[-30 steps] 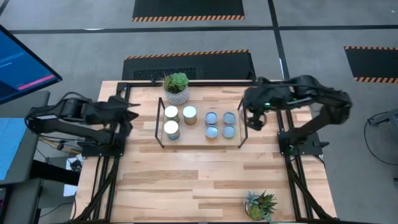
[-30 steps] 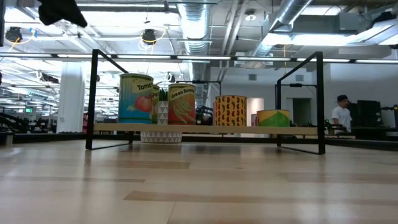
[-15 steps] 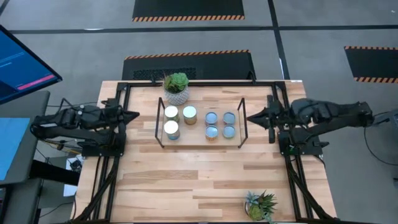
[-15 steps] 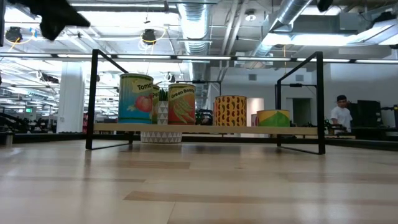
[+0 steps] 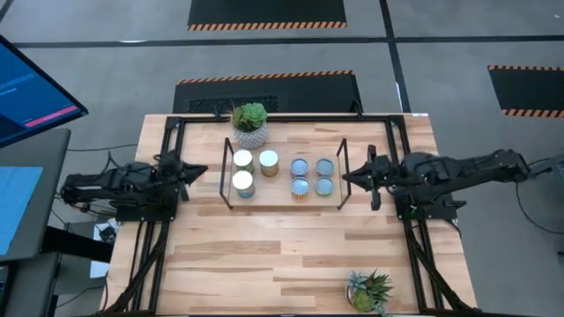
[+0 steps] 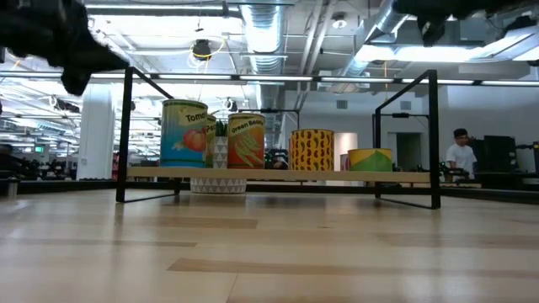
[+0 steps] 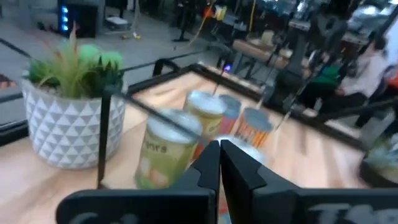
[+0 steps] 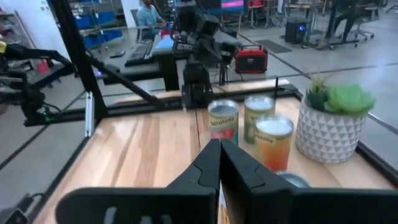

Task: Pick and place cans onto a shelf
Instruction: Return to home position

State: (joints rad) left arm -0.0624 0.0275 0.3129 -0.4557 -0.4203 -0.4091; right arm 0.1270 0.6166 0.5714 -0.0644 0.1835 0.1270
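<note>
High view: cans on shelf sit between closed, empty left hand and right hand.

The shelf, carrying seven cans, lies between the left gripper and the right gripper, each just beside one end.

cans 7 | shelf 1 | succulent pot 1 | spiky plant 1

Broad bare desk between shelf and spiky plant. Shelf ends barred by black wire frames (cans crowd the board); white pot stands close behind.
</note>
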